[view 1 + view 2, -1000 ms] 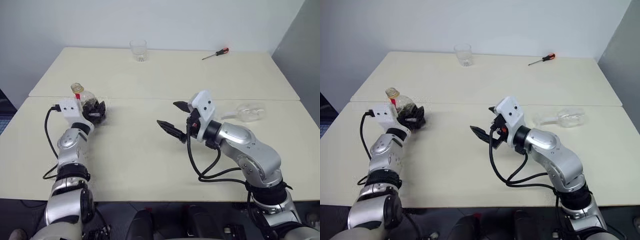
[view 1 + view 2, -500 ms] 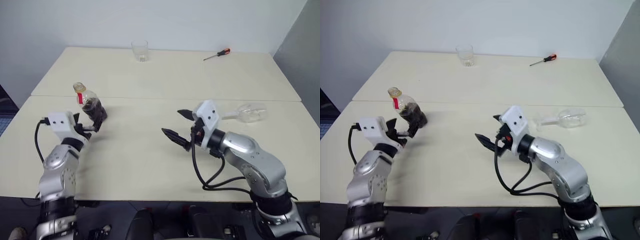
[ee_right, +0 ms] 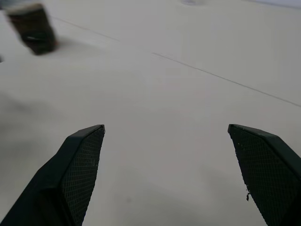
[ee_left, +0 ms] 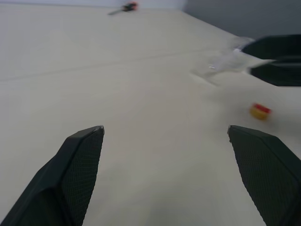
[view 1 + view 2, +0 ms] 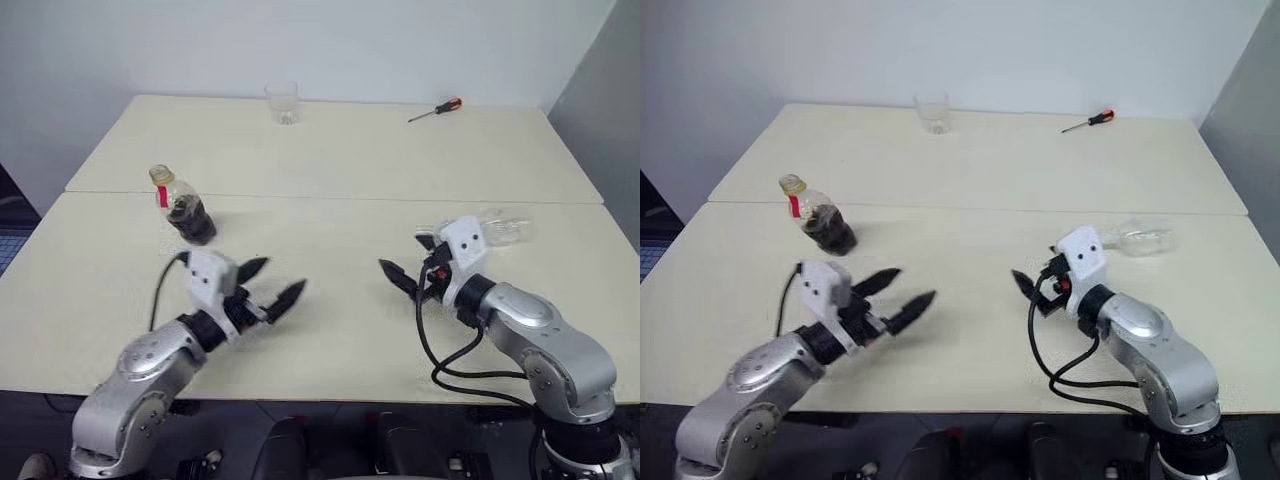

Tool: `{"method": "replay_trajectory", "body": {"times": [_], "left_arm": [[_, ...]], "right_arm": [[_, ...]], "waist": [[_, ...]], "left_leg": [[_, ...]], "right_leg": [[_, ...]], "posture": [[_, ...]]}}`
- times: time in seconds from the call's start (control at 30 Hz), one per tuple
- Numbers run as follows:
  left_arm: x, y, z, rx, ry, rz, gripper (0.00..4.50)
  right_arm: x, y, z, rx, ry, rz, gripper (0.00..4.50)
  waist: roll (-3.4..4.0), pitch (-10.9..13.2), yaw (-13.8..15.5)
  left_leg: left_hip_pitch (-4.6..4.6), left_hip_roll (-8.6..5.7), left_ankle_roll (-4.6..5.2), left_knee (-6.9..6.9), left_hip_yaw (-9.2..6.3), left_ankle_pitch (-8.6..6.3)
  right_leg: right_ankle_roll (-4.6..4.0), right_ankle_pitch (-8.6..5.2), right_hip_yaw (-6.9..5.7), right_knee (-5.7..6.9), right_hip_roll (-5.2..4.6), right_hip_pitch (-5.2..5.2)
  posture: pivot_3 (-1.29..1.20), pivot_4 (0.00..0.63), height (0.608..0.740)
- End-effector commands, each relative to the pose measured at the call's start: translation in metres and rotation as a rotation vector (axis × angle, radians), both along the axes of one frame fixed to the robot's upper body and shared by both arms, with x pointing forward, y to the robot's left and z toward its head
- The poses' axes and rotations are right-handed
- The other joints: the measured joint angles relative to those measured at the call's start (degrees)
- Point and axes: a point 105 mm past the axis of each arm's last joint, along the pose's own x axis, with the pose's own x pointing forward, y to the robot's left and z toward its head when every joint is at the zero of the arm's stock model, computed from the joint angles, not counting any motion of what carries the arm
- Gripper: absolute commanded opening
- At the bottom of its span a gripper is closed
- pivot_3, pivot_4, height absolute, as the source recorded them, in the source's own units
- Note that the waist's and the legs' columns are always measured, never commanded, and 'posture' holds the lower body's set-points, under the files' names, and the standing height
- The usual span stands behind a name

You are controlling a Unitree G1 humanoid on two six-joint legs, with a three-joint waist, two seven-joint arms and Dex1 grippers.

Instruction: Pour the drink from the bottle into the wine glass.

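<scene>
The clear stemmed wine glass lying on its side near the counter's right edge is partly hidden behind the right gripper; its stem and foot cannot be made out in the eye views. In the left wrist view it is a pale blur, and the small yellow-and-red object beside it is too blurred to identify. In the right wrist view the small squat clear plastic bottle of dark drink is blurred, its neck cut off by the picture's edge.

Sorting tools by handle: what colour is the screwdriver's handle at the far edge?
Red, on the screwdriver; clearest in the left eye view.
</scene>
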Motion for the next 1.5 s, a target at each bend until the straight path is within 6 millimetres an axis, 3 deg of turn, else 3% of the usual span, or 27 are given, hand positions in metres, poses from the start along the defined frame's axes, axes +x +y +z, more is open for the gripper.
{"method": "replay_trajectory", "body": {"times": [0.03,0.23,0.37,0.47,0.67,0.83,1.1,1.5], "left_arm": [[-0.002,-0.009,0.01,0.019,-0.075,-0.08,4.48],[0.008,-0.021,0.019,-0.003,-0.144,-0.164,4.48],[0.008,-0.022,0.017,-0.002,-0.177,-0.195,4.48],[0.004,-0.02,0.014,0.002,-0.174,-0.216,4.48],[0.01,-0.013,0.011,0.009,-0.172,-0.203,4.48],[0.015,-0.011,0.012,-0.006,-0.174,-0.165,4.48],[0.016,-0.012,0.024,0.003,-0.203,-0.19,4.48],[0.016,-0.017,0.029,-0.004,-0.205,-0.19,4.48]], "right_arm": [[0.009,-0.025,0.003,0.076,0.029,-0.163,4.5],[0.025,-0.051,0.0,0.361,0.119,-0.382,4.5],[0.038,-0.063,-0.008,0.77,0.218,-0.54,4.5],[0.043,-0.072,-0.011,0.972,0.246,-0.614,4.5],[0.048,-0.077,-0.018,1.192,0.277,-0.678,4.5],[0.054,-0.069,-0.019,1.276,0.284,-0.664,4.5],[0.07,-0.04,-0.02,1.283,0.344,-0.556,4.5],[0.097,-0.06,-0.022,1.278,0.298,-0.6,4.5]], "waist": [[0.0,0.0,-0.05],[0.05,-0.02,0.01],[0.09,-0.04,-0.08],[0.15,-0.03,0.11],[0.27,-0.04,-0.15],[0.34,-0.02,-0.35],[0.38,-0.01,-0.52],[0.4,0.0,-0.5]], "left_leg": [[0.0,0.0,0.0,-0.01,0.03,0.0],[0.0,-0.02,0.0,-0.03,0.05,0.0],[0.0,0.02,0.01,-0.07,0.16,-0.01],[-0.05,0.04,0.01,-0.06,0.13,-0.01],[-0.03,0.0,0.05,-0.02,0.28,0.0],[-0.01,0.02,0.06,-0.09,0.22,0.0],[-0.03,0.03,0.06,-0.08,0.19,0.0],[-0.05,0.03,0.06,-0.08,0.22,0.0]], "right_leg": [[-0.01,0.0,0.02,0.0,0.06,-0.03],[-0.07,0.0,0.0,0.03,0.15,-0.06],[-0.08,0.01,0.01,-0.01,0.14,-0.09],[-0.08,0.01,0.06,-0.02,0.08,-0.11],[-0.02,0.03,0.09,-0.02,0.06,-0.09],[-0.08,0.01,0.1,-0.02,0.15,-0.11],[-0.08,0.01,0.11,-0.01,0.15,-0.11],[-0.07,0.01,0.11,-0.03,0.15,-0.11]], "posture": [[0.0,0.15,0.74],[0.0,0.15,0.74],[0.0,0.15,0.74],[0.0,0.15,0.74],[0.0,0.15,0.74],[0.0,0.15,0.74],[0.0,0.15,0.74],[0.0,0.15,0.74]]}}
